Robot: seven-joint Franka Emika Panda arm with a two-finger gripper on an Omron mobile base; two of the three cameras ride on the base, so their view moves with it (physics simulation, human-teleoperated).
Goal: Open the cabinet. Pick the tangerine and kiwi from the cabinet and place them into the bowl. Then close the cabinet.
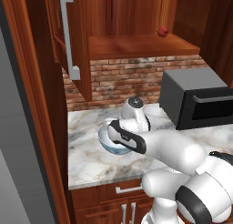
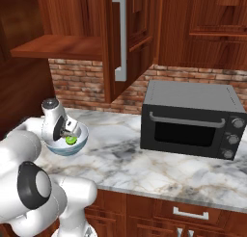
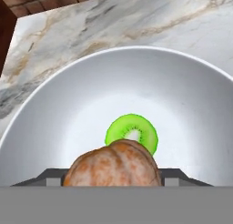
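Your tool (image 2: 66, 134) hangs just over the bowl (image 3: 59, 104), apparently gripping the tangerine (image 3: 113, 165) between its fingers, though the tips are hidden. The kiwi (image 3: 132, 132) already lies inside. Treat the tangerine as light, round, slightly soft: hold across its middle. The cabinet (image 1: 77, 41) stands open.

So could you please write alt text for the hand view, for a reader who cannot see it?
The tangerine sits in the tool above the white bowl, partly covering the kiwi that lies inside. A marbled counter surrounds the bowl, with brick wall at the top edge.
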